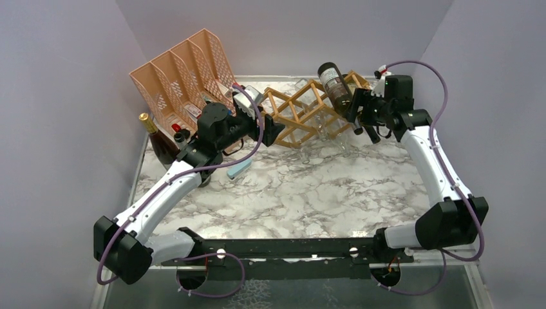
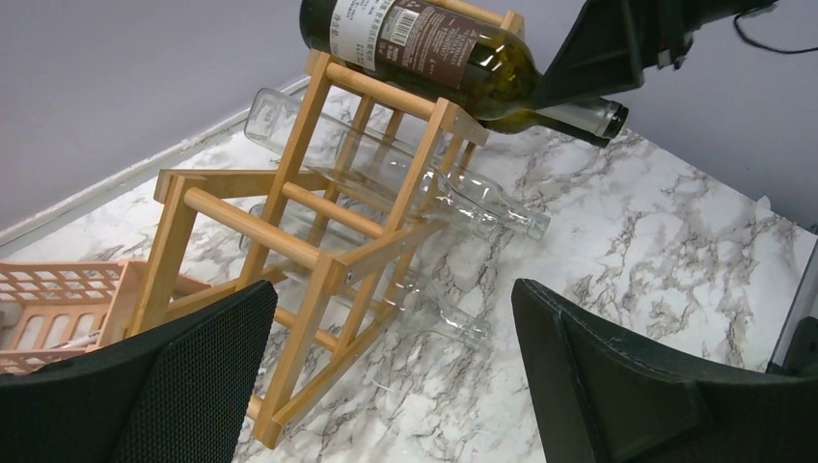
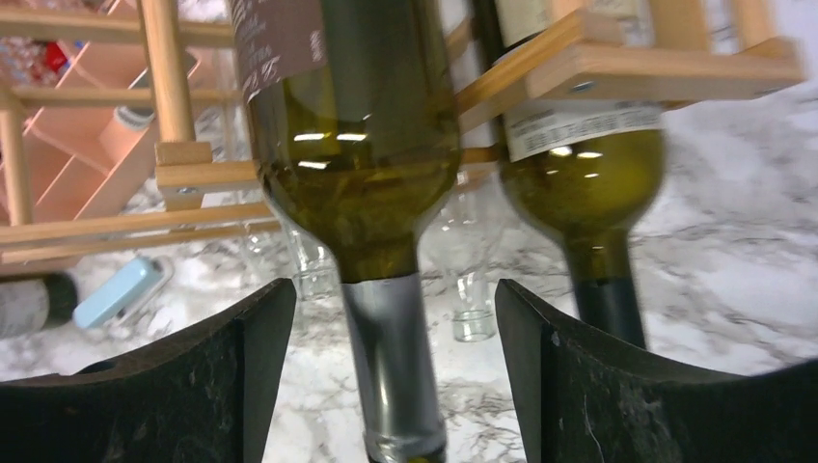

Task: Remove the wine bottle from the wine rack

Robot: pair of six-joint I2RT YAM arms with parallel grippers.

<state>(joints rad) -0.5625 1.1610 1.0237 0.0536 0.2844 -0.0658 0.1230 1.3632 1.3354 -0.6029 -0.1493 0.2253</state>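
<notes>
A dark green wine bottle (image 1: 335,87) (image 2: 424,48) (image 3: 357,145) with a brown label lies on top of the light wooden wine rack (image 1: 302,112) (image 2: 318,251) (image 3: 617,58), its neck pointing toward the right arm. My right gripper (image 1: 360,119) (image 3: 395,289) straddles that neck, open, with a gap showing on each side between finger and glass. My left gripper (image 1: 273,132) (image 2: 394,289) stands wide open at the rack's left end, holding nothing.
A second dark bottle (image 3: 579,174) rests in the rack beside the first. Clear glass bottles (image 2: 424,183) lie in the lower slots. At the back left are a salmon-pink file organiser (image 1: 183,71), a gold-capped bottle (image 1: 158,138) and a pale blue object (image 1: 238,168).
</notes>
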